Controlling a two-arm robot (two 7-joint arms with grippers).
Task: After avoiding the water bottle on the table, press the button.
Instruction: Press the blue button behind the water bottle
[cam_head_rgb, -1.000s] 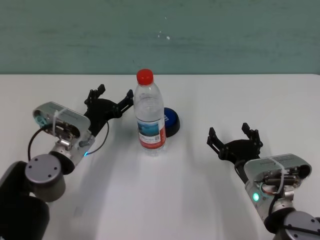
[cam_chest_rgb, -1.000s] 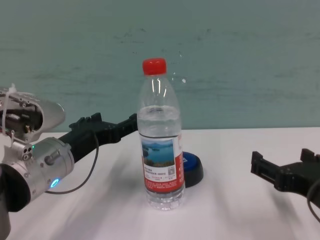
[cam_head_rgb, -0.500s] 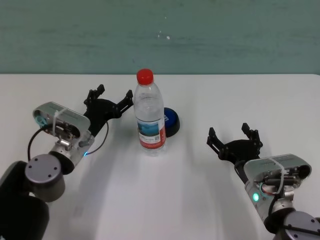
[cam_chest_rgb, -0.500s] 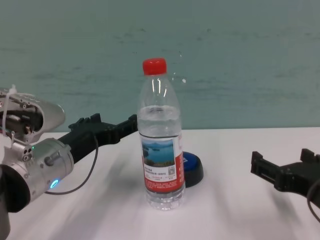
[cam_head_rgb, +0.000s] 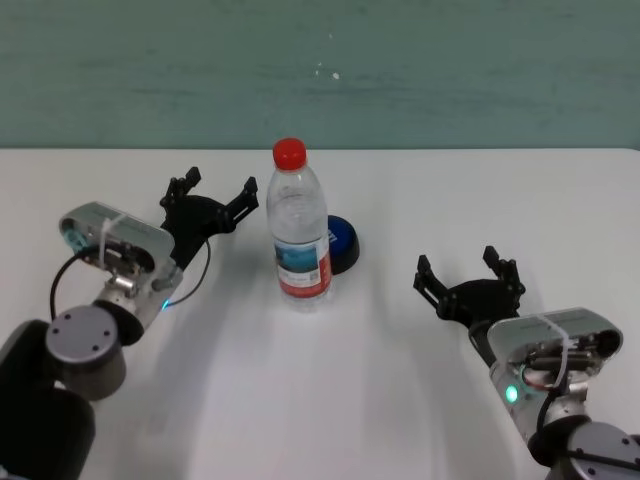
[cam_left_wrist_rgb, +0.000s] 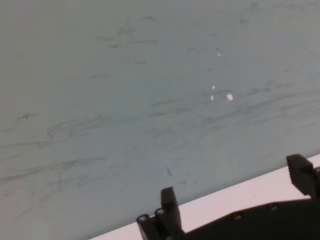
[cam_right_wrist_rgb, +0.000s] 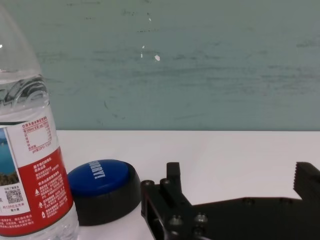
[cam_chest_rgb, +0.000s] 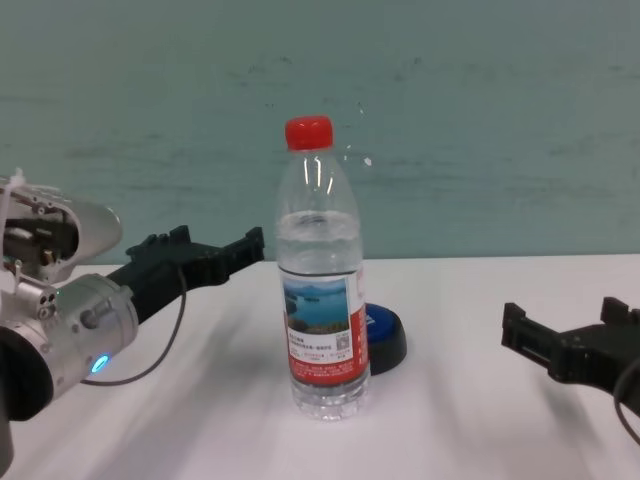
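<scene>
The water bottle (cam_head_rgb: 300, 235) stands upright mid-table, clear with a red cap and a lake label; it also shows in the chest view (cam_chest_rgb: 322, 270) and the right wrist view (cam_right_wrist_rgb: 30, 150). The blue-topped button (cam_head_rgb: 342, 243) sits just behind and right of it, partly hidden by the bottle (cam_chest_rgb: 385, 338), and is plain in the right wrist view (cam_right_wrist_rgb: 102, 187). My left gripper (cam_head_rgb: 215, 190) is open and empty, left of the bottle's upper part, not touching it (cam_chest_rgb: 212, 245). My right gripper (cam_head_rgb: 458, 268) is open and empty, low over the table right of the button.
The white table (cam_head_rgb: 300, 400) stretches wide in front of and around the bottle. A teal wall (cam_head_rgb: 320, 70) runs along its far edge. The left wrist view shows only the wall (cam_left_wrist_rgb: 150, 75), a strip of table and the left gripper's fingers (cam_left_wrist_rgb: 169, 200).
My left gripper has drawn a little to the left, away from the bottle. The right arm, bottle and button have not moved.
</scene>
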